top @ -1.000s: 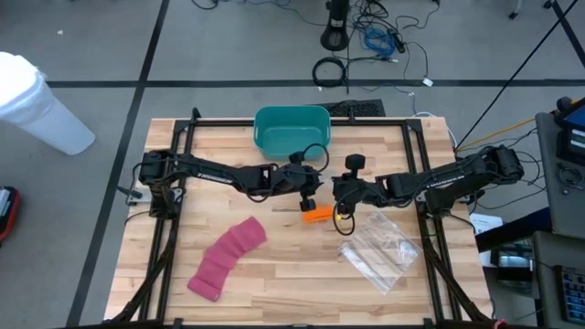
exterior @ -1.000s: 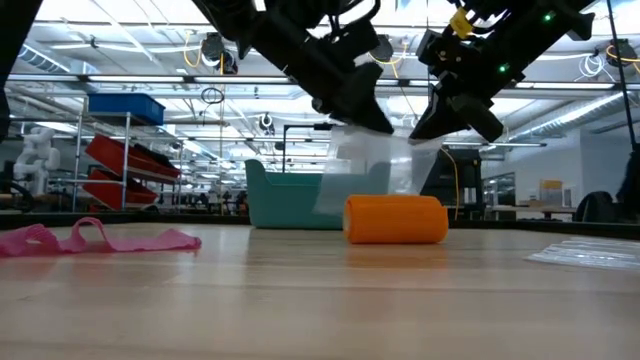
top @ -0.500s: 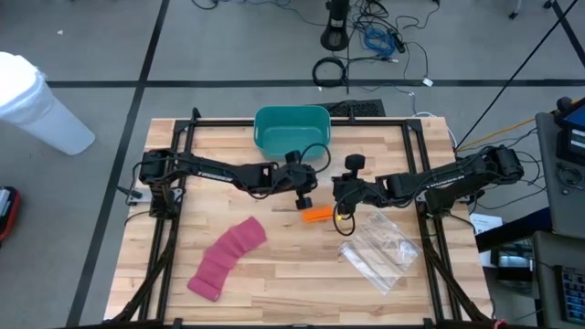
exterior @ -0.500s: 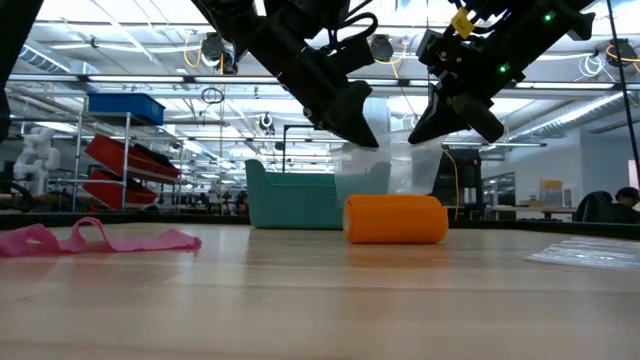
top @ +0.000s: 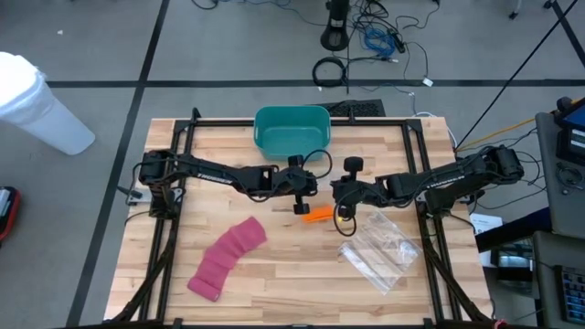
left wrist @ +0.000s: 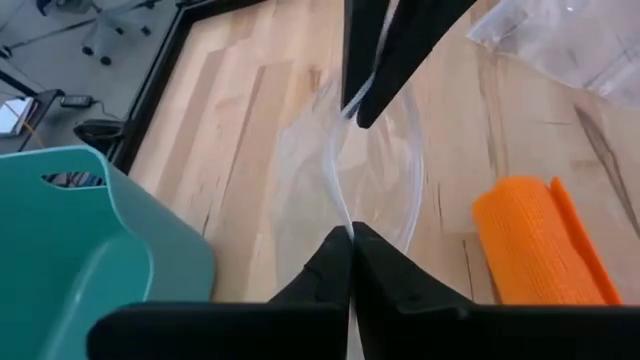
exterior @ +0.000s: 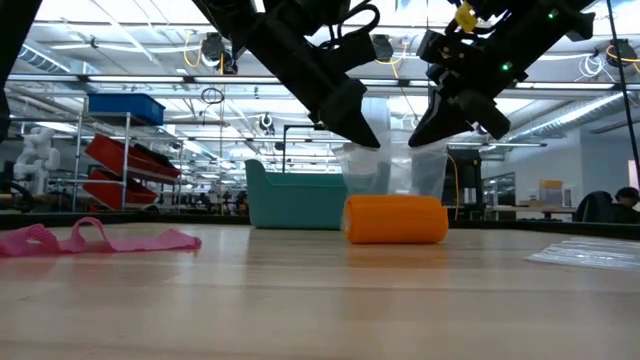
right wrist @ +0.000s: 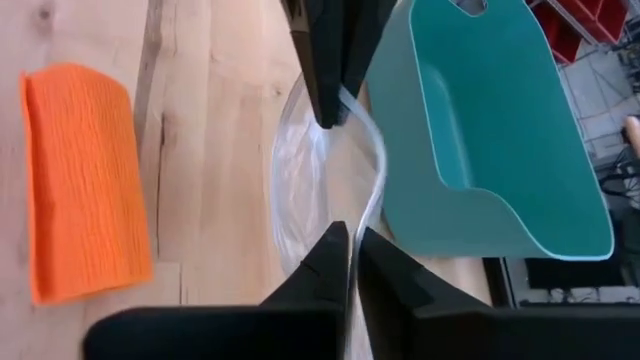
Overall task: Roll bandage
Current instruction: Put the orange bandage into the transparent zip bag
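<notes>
Both claws meet above the middle of the wooden counter point(top: 274, 274), each clamped on an edge of one clear plastic bag point(left wrist: 350, 170) that hangs open and glossy between them. The left claw point(left wrist: 350, 238) pinches the film with its fingers pressed together; the right claw point(right wrist: 350, 240) does the same from the opposite side. Just beside them lies the orange bandage roll point(top: 318, 215), a stubby cylinder with a woven, ribbed surface. A pink bandage point(top: 226, 257) lies unrolled and crinkled nearer the front-left. A teal bin point(top: 292, 130) stands behind, and another clear bag point(top: 380, 249) lies flat to the right.
</notes>
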`<state>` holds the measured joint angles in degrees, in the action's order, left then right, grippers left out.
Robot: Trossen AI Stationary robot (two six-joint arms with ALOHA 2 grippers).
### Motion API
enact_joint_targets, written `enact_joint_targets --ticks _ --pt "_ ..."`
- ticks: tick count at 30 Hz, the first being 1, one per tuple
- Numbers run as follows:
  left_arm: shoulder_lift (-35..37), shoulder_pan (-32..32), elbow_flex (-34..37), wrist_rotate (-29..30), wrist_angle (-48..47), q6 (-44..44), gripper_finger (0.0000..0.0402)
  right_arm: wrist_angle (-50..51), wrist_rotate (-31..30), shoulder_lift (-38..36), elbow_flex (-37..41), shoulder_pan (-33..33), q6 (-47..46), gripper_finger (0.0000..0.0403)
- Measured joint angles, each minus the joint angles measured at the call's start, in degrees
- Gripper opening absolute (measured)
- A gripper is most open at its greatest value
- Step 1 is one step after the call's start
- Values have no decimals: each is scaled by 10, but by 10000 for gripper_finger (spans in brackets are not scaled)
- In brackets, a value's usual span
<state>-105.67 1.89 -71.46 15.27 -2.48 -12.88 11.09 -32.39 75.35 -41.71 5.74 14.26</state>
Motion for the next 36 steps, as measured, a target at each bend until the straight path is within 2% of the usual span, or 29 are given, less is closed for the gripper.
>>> enact_joint_targets --ticks 9,13,16,19,24,30,36 --pt "-32 -13 0 3 20 10 2 -2 -7 0 0 0 -56 107" --pt "-67 -17 1 57 19 35 2 7 -8 -4 0 5 -129 140" --pt "-86 -18 1 100 27 36 1 11 -9 -15 0 23 -162 148" --pt "-90 -18 1 106 39 36 1 18 1 -29 0 52 -188 146" --pt "-90 -19 1 104 42 48 1 7 98 -12 0 82 -231 147" --pt "-90 -19 1 65 41 51 1 -4 118 58 0 99 -148 186" --pt "-90 -19 1 47 31 52 1 -60 115 127 0 88 -59 276"
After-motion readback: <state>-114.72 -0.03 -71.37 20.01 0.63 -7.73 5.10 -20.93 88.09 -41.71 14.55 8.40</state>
